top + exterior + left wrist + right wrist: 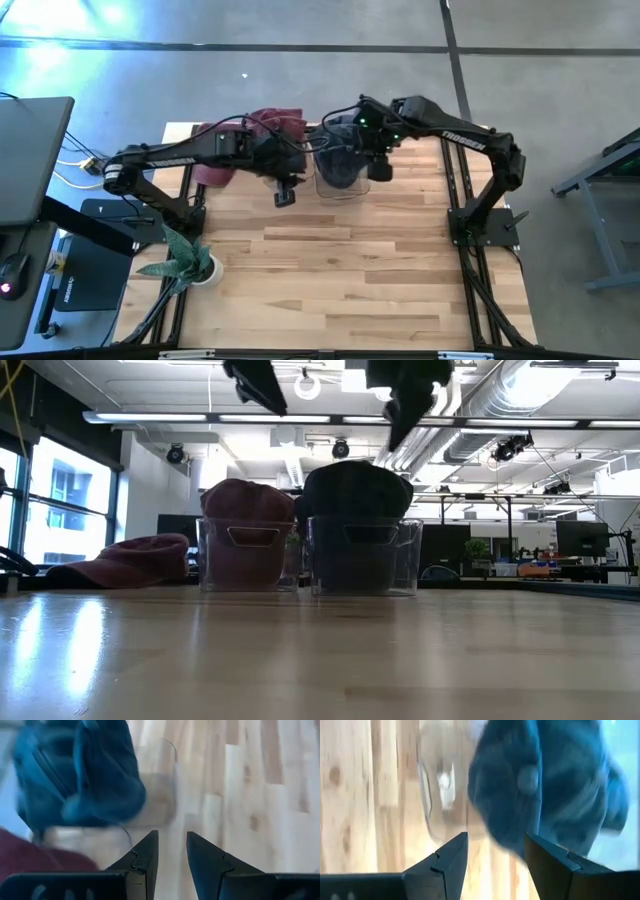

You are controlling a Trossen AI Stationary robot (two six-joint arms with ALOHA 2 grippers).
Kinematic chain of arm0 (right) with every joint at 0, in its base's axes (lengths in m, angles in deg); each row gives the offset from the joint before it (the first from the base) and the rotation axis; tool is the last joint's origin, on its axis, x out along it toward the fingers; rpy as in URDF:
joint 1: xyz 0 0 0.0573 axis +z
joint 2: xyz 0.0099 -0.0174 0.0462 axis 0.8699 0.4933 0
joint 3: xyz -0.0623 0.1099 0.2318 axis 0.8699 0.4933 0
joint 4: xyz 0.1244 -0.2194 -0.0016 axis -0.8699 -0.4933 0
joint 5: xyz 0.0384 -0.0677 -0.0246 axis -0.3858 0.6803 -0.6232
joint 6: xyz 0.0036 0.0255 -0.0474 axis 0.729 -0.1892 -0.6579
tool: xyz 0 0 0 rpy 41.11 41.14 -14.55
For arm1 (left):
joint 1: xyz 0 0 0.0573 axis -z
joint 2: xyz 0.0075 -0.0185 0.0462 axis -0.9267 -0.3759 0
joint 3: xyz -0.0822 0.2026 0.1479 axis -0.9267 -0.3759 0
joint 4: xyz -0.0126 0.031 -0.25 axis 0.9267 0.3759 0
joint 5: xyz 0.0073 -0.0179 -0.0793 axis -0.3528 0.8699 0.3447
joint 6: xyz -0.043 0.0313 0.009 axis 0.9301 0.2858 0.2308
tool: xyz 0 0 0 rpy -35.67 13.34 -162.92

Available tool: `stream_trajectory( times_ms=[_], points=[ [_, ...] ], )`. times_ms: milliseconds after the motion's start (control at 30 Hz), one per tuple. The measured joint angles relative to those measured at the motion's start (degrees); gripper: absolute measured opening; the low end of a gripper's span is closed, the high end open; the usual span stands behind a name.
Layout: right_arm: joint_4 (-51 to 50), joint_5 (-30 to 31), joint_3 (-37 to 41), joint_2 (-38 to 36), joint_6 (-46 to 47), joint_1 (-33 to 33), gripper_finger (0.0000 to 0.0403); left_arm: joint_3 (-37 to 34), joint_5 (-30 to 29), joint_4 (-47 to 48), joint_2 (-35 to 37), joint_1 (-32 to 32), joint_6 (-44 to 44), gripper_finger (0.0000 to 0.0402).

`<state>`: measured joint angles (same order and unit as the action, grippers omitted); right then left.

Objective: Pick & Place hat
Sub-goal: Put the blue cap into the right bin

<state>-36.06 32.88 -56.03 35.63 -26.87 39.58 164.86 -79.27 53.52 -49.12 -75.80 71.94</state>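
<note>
Wooden planks are making up the tabletop [340, 270], and at its far edge two clear bins are standing side by side, a red hat [245, 505] filling the left bin [247, 555] and a dark blue hat [357, 488] sitting heaped in the right bin [363, 557]. Another red hat [125, 560] is lying on the table just beside the left bin.

Both grippers are hanging above the bins. The right gripper [492, 857] is hovering directly over the blue hat with its fingers spread apart and nothing between them; the hat's crown button is showing just past the fingertips in the right wrist view, so the hat is lying straight below and slightly ahead of the fingers. It is resting in the bin.

The left gripper [171, 851] is moving just beside the bins, over bare wood, with a narrow gap between its fingers and nothing held. For the loose red hat, the left arm is the nearer one.
</note>
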Motion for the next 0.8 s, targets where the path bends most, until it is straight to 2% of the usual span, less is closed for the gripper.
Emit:
stream_trajectory(
  times_ms=[133, 233, 300, 400, 567, 633, 733, 800],
  points=[
    [-5.69, -0.55, 0.02, -0.06, 1.26, -1.62, 0.0185, -1.56, -5.79, -9.90, -2.18, 0.00, -5.92, 0.0095],
    [-4.93, -1.75, 0.07, -0.06, 0.64, -2.34, 0.0185, -1.89, -11.25, -15.85, -3.62, -0.02, -9.27, 0.0095],
    [-3.92, -1.99, 0.07, -0.06, 0.51, -3.08, 0.0184, -1.53, -12.51, -21.43, -3.74, -0.49, -11.66, 0.0095],
    [-2.88, -3.28, 0.07, -0.06, -0.59, -5.12, 0.0181, -1.60, -8.72, -22.72, -3.93, -2.88, -14.64, 0.0097],
    [-0.93, -8.22, 0.26, -0.06, -5.09, -9.69, 0.0176, -1.85, -4.35, -21.34, -7.79, -8.77, -12.17, 0.0132],
    [2.18, -11.25, 2.55, -0.34, -6.80, -11.58, 0.0176, -1.73, -2.23, -22.18, -8.66, -11.03, -10.20, 0.0155],
    [7.82, -17.74, 8.00, -1.37, -7.54, -13.77, 0.0176, -1.54, 5.10, -22.23, -10.31, -13.90, -9.72, 0.0190],
    [11.48, -19.73, 11.71, -2.28, -8.90, -14.20, 0.0176, -1.62, 8.68, -22.14, -12.26, -14.53, -8.92, 0.0209]
  ],
)
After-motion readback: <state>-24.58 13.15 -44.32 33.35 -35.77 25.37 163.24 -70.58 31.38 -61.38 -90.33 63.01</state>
